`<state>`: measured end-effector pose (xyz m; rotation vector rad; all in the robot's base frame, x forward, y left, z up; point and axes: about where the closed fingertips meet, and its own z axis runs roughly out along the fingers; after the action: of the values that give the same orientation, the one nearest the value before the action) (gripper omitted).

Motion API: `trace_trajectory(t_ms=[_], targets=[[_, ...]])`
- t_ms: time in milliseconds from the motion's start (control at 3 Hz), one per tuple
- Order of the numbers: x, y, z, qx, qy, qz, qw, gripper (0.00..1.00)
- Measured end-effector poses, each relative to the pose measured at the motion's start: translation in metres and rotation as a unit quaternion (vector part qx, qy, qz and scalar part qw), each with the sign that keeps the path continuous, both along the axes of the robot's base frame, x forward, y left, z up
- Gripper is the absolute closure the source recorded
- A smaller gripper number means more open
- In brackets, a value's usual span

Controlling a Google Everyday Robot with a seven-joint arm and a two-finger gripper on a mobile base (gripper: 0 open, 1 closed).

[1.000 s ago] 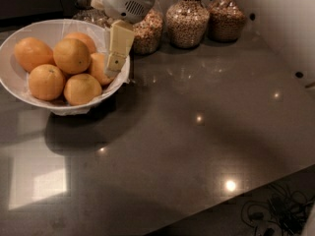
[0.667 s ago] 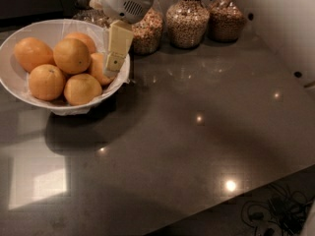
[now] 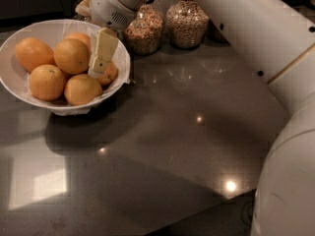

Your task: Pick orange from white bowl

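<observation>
The white bowl (image 3: 19, 90) stands at the left on the dark counter and holds several oranges. The nearest are one at the front right (image 3: 82, 89), one in the middle (image 3: 72, 55) and a partly hidden one (image 3: 110, 74) against the right wall. My gripper (image 3: 100, 58) comes down from the upper middle into the right side of the bowl. Its cream tip lies between the middle orange and the partly hidden orange, right above the front right one. It is open and holds no fruit.
Two glass jars of grains (image 3: 145, 28) (image 3: 186, 26) stand behind the bowl at the back of the counter. My white arm (image 3: 256, 38) crosses the upper right, and my white body (image 3: 288, 181) fills the right edge. Bright light spots reflect on the dark counter (image 3: 162, 146).
My gripper has moved a little left, further in over the oranges. The bowl and the oranges have not moved.
</observation>
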<state>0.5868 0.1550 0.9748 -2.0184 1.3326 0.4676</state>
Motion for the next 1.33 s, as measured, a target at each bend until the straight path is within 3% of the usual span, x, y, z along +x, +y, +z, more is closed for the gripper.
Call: trace_trajectory(t_ms=[333, 1000, 1333], targets=[[0.008, 0.018, -0.006, 0.018, 0.008, 0.016, 0.9997, 0.0], [0.017, 0.034, -0.009, 0.028, 0.009, 0.028, 0.9992, 0.21], [0.017, 0.034, -0.009, 0.028, 0.009, 0.028, 0.9992, 0.27]])
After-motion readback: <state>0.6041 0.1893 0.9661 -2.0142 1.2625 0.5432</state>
